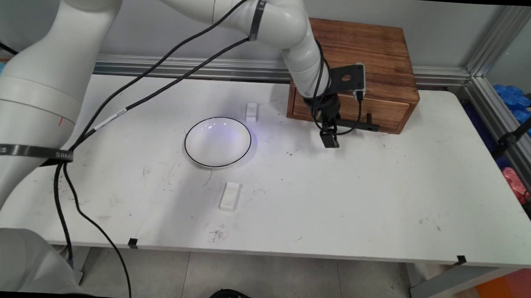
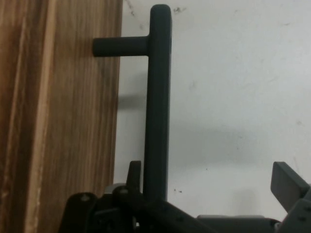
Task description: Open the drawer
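gripper (image 1: pixel 331 138) down at the handle (image 2: pixel 156 107) of the drawer (image 1: pixel 352 110) in the wooden box (image 1: pixel 363 59). fingers (image 2: pixel 289 182) spread, the handle bar running between them, one finger just beside it, the other well apart; no pinch yet. drawer front looks flush with the box, so apparently unopened. bowl (image 1: pixel 218 142) to the left on the table (image 1: pixel 380 194), holding nothing; one white block (image 1: pixel 251 111) behind it, another (image 1: pixel 230 196) in front.

White table (image 1: pixel 334 205), wooden drawer box (image 1: pixel 363 54), white bowl (image 1: pixel 218 142), two white blocks (image 1: pixel 230 196)
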